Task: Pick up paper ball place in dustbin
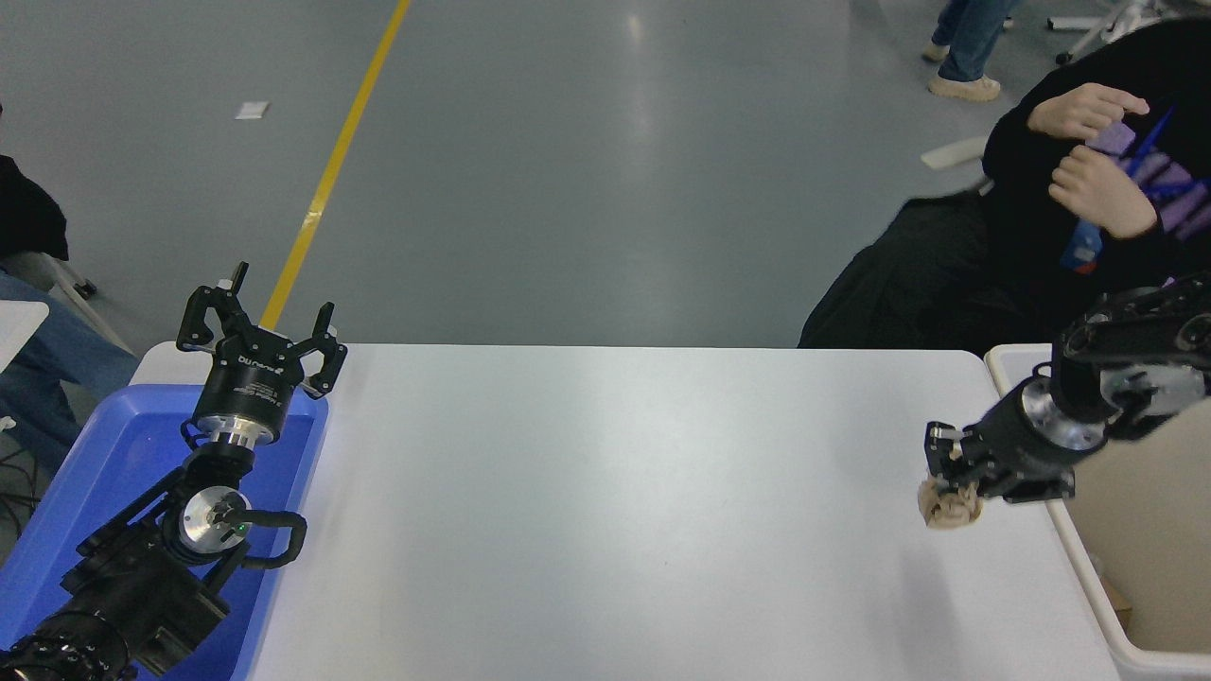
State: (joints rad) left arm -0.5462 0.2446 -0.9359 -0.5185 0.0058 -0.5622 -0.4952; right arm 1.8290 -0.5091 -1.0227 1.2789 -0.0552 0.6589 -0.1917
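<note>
The tan paper ball [949, 509] hangs in my right gripper [951, 482], which is shut on it and holds it a little above the white table [605, 511] near the right edge. The off-white dustbin [1088, 577] stands just right of the table; my right arm reaches across its left rim. My left gripper [260, 326] is open and parked at the far left over the blue tray.
A shallow blue tray [95, 473] sits at the table's left end under the left arm. A person in black sits beyond the far right corner, hands [1088, 180] held at the chest. Another person's legs [965, 47] show at the top right.
</note>
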